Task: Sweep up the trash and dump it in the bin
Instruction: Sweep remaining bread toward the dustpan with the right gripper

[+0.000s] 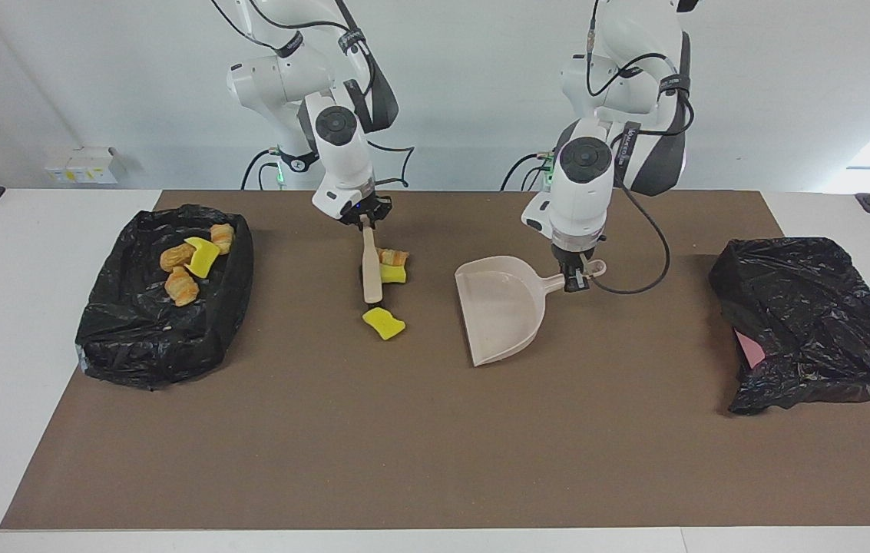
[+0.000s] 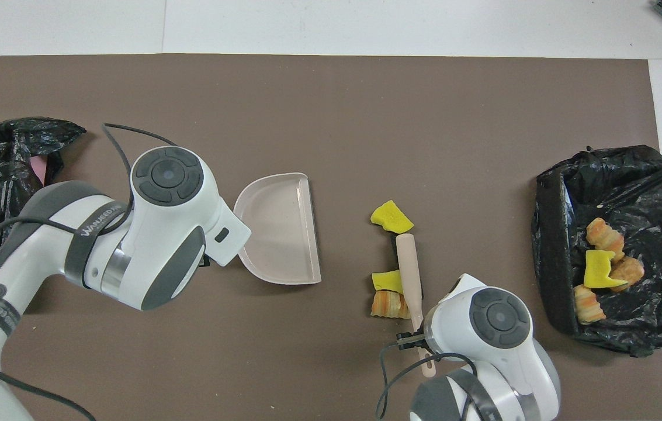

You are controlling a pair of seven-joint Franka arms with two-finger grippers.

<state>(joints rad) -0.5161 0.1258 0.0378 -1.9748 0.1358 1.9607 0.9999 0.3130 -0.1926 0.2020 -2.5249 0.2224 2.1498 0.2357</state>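
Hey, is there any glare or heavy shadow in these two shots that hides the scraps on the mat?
Facing view: bright light washes out the upper corner by the left arm's end; the dustpan and brush cast only soft shadows. Overhead view: even light, the loose yellow sponge piece shows plainly, but the brush partly covers the two scraps beside it, and the black bag shows glossy highlights.

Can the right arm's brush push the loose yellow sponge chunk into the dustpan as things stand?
Probably yes. The sponge chunk lies by the brush tip, with bare mat up to the dustpan mouth.
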